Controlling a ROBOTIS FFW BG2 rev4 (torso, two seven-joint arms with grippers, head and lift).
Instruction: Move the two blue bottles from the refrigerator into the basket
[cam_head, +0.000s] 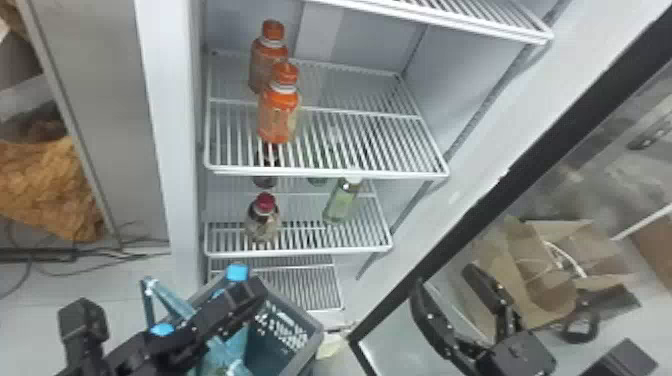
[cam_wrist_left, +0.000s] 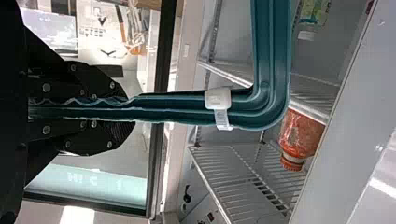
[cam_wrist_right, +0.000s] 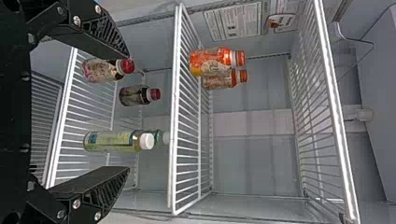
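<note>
Left gripper (cam_head: 225, 310) sits over the basket (cam_head: 320, 332), fingers clamped on the teal handle (cam_wrist_left: 271, 74), white clip (cam_wrist_left: 218, 99) near the handle's bend. Blue bottle (cam_head: 237, 273) is at the basket's back-left, cap up; second blue bottle (cam_head: 162, 329) shows its cap nearer the front, left of the basket's centre. Both look inside the basket, bodies largely behind the arm, so exact seating I can't tell. Right gripper (cam_head: 444, 280) hangs right of the basket, fingers spread wide. Refrigerator shelves are behind and above the basket. Upper shelf (cam_head: 330, 174): front orange bottle (cam_head: 279, 117) and rear orange bottle (cam_head: 268, 55), upright, well above the basket. Lower shelf (cam_head: 300, 253), closer above the basket: front red-capped bottle (cam_head: 263, 225) on the left, front green bottle (cam_head: 342, 202) on the right, with rear red-capped bottle (cam_wrist_right: 134, 95) and rear green bottle (cam_wrist_right: 159, 136) further back from the basket. Brown paper (cam_head: 545, 280) is well right of the basket, seen through the glass door. Crumpled orange-brown bundle (cam_head: 50, 190) lies well left of the basket.
</note>
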